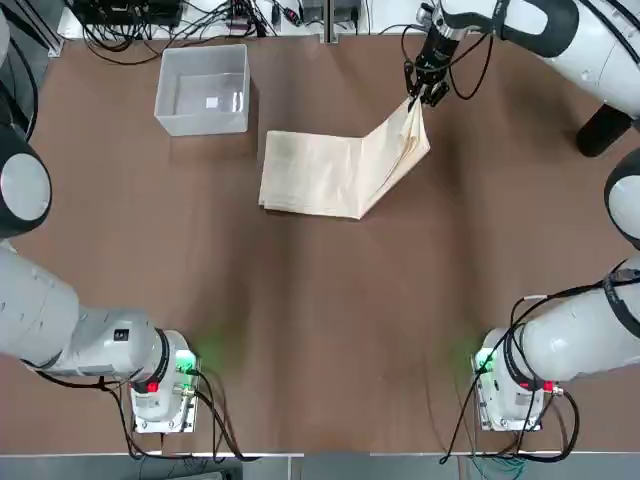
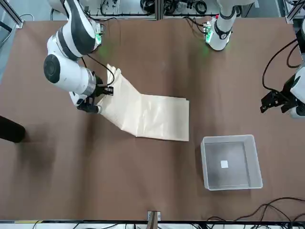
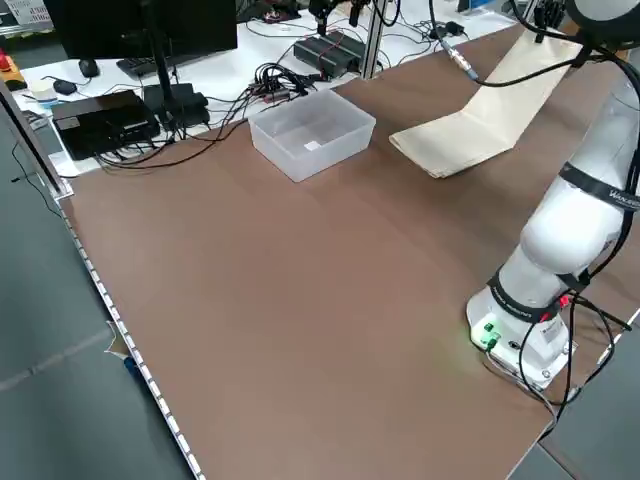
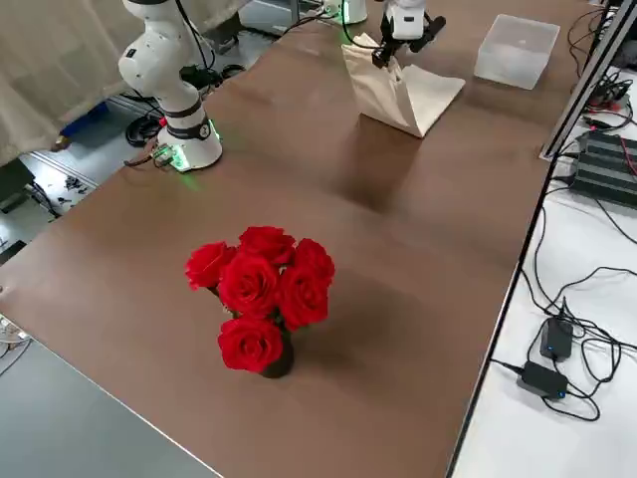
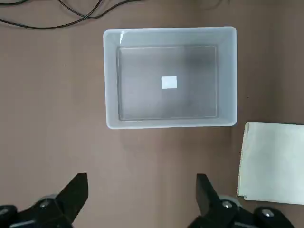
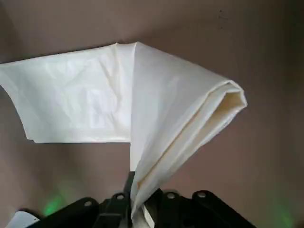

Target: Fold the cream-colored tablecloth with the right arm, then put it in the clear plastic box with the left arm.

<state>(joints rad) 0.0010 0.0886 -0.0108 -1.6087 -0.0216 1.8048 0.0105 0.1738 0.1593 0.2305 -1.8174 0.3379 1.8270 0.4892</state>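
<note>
The cream-colored tablecloth [image 1: 320,175] lies folded on the brown table, and its right end is lifted off the surface. My right gripper [image 1: 422,92] is shut on that raised end, and the right wrist view shows the cloth [image 6: 85,99] hanging from the pinched edge in a loose fold. The clear plastic box [image 1: 203,122] stands empty at the far left, just left of the cloth, with a white label on its floor. My left gripper [image 5: 140,194] hovers open above the table on the near side of the box [image 5: 171,123], holding nothing.
A bunch of red roses [image 4: 261,294] stands on the table's right part, well away from the cloth. Cables [image 1: 180,25] run along the far edge. A black object [image 1: 603,128] sits at the far right. Electronics [image 3: 100,115] lie on a side bench.
</note>
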